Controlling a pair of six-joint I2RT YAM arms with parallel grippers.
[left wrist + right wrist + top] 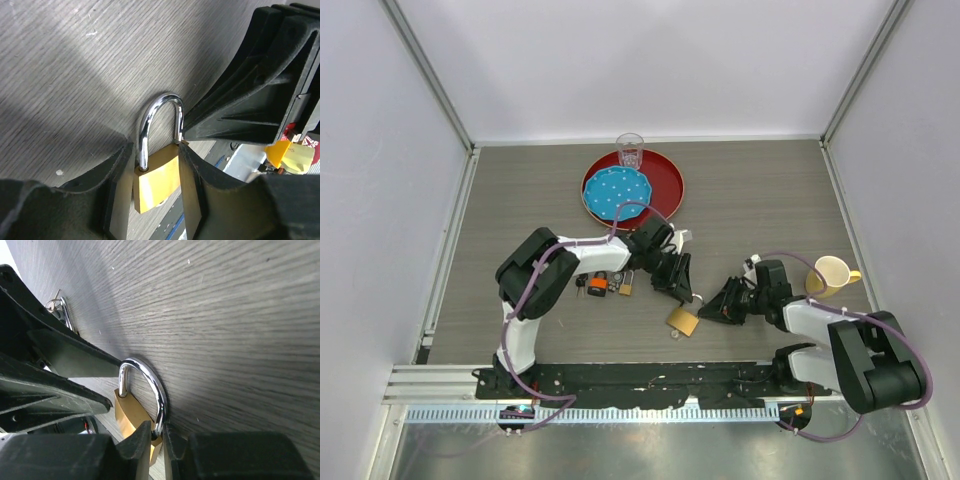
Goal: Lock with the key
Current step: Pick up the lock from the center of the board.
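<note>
A brass padlock (684, 321) with a chrome shackle lies on the grey table in front of the arms. In the left wrist view my left gripper (156, 186) is closing on its brass body (156, 181), with the shackle (159, 102) sticking out ahead. In the right wrist view my right gripper (159, 440) is closing on one leg of the shackle (152, 382), whose end is hidden between the fingers. The grippers meet at the padlock from the left (678, 290) and the right (708, 312). An orange and black padlock with keys beside it (597, 286) lies on the table to the left, held by neither gripper.
A small third padlock (625, 286) lies beside the keys. A red tray (665, 180) at the back holds a blue plate (616, 192) and a clear glass (630, 151). A yellow mug (831, 274) stands at the right. A key ring (60, 307) shows behind the left fingers.
</note>
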